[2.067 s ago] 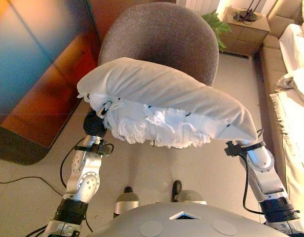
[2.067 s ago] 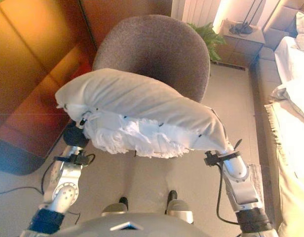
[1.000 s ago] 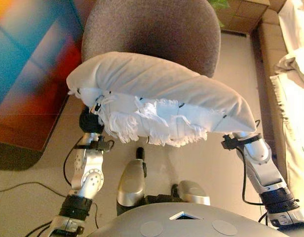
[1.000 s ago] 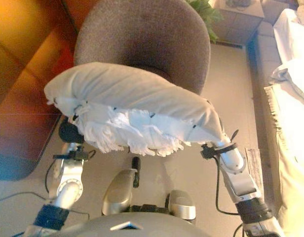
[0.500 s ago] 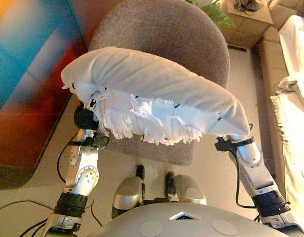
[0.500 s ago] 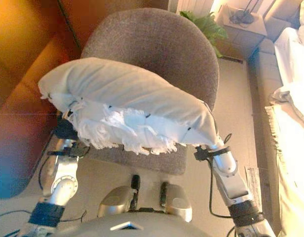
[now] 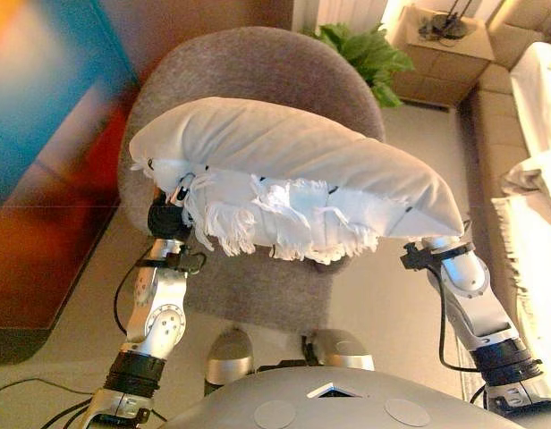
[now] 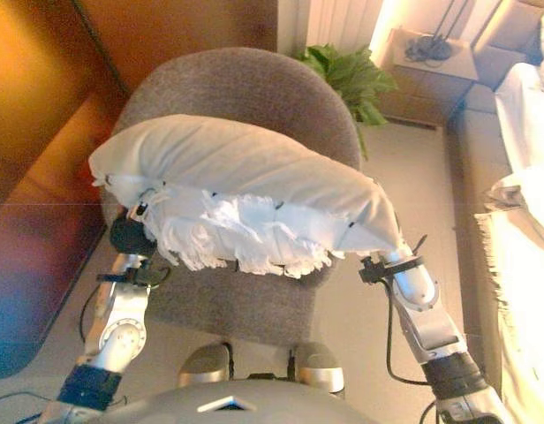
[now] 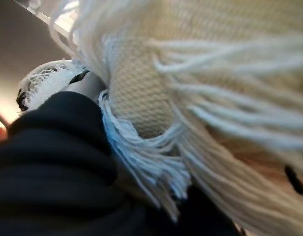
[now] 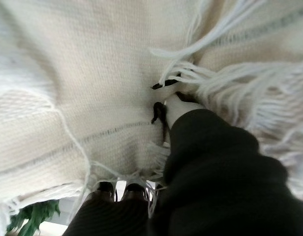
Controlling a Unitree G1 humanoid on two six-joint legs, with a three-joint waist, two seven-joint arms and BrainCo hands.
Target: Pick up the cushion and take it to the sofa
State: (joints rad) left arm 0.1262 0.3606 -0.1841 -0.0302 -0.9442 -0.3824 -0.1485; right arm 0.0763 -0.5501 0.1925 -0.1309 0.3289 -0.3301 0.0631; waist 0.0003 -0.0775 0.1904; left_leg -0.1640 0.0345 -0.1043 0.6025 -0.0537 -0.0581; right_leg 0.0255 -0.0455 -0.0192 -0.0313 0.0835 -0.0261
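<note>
Carrying the cushion (image 7: 293, 165) between both hands above the chair (image 8: 254, 97), we cannot tell our finger positions; the bed (image 7: 535, 116) remains well apart.

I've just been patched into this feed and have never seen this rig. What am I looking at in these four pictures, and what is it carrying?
This is a two-legged humanoid robot. The two wide pictures come from the stereo camera on its head, looking down past its own arms. The two close-ups come from cameras on its wrists.

Between the arms it carries a white fringed cushion, raised in front of its chest. The left hand is at one end, the right hand at the other; both are buried in the fabric and fringe, so their fingers cannot be read.

Behind the cushion stands a grey upholstered chair. Farther back are a green plant and a small side table. The pale bed runs along the robot's right.
</note>
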